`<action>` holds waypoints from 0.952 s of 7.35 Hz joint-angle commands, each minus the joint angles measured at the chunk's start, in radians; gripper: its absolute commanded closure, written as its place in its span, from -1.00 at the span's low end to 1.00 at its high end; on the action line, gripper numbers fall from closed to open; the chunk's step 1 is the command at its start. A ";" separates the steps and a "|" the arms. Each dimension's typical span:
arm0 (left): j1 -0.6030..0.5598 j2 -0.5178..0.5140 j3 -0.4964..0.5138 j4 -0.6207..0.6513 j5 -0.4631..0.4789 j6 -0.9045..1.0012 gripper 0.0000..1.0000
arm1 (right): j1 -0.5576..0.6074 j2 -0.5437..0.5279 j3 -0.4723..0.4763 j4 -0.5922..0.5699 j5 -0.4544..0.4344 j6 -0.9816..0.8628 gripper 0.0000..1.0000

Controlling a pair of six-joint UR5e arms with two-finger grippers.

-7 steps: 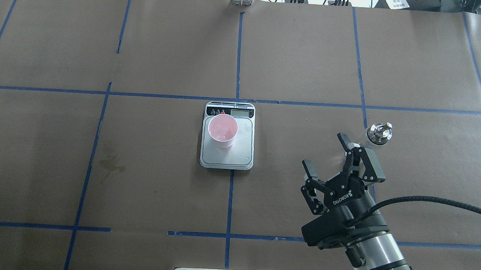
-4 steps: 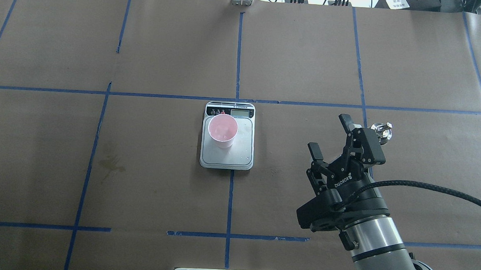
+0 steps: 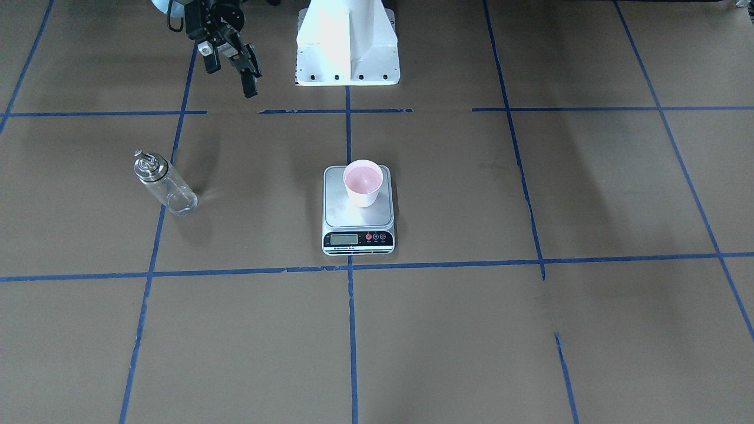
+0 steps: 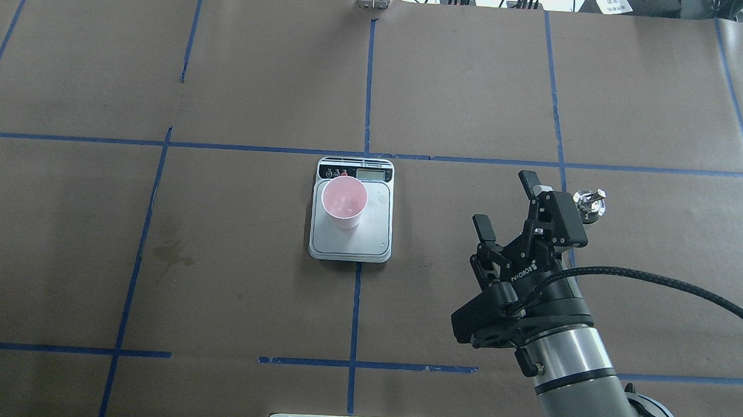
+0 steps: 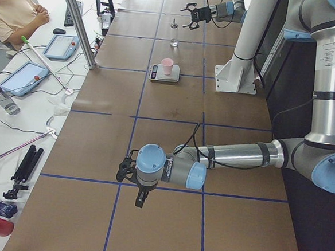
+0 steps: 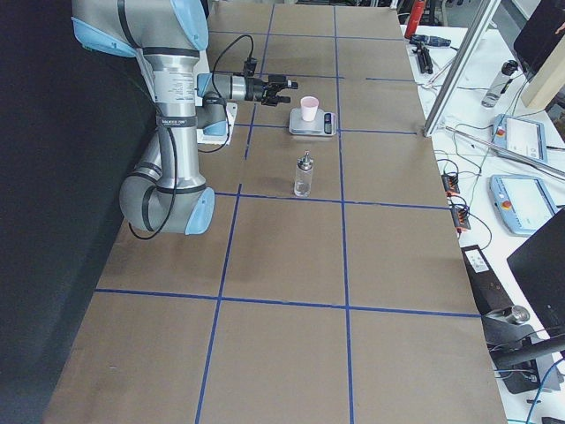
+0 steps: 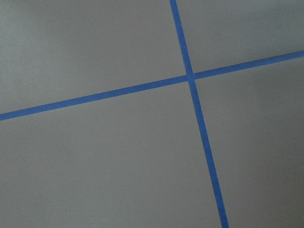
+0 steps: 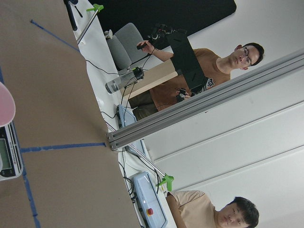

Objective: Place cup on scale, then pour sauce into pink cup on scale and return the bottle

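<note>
Overhead exterior showed the right gripper [image 4: 505, 201] spread and empty, the glass bottle [image 4: 588, 203] standing upright beyond it to the right, untouched, judged rigid, slippery and breakable, best gripped mid-body below the metal cap, while the pink cup [image 4: 344, 201] sat on the scale [image 4: 373, 234], leftward.

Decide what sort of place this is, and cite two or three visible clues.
Probably a robotics lab: a robot arm ending in the open right gripper, a paper-covered table gridded with blue tape, and operators alongside with tablets.
</note>
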 commanded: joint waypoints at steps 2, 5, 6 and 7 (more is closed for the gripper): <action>0.000 0.000 -0.001 0.000 0.000 -0.003 -1.00 | -0.003 -0.179 -0.015 0.275 0.009 0.266 -1.00; 0.000 0.000 -0.001 0.000 0.000 -0.001 -1.00 | -0.003 -0.310 -0.072 0.622 0.021 0.290 -1.00; 0.000 0.000 -0.001 0.000 0.000 -0.003 -1.00 | -0.003 -0.316 -0.084 0.688 0.017 0.341 -1.00; 0.000 0.000 -0.001 0.000 0.000 -0.003 -1.00 | 0.001 -0.421 -0.143 0.773 0.013 0.353 -1.00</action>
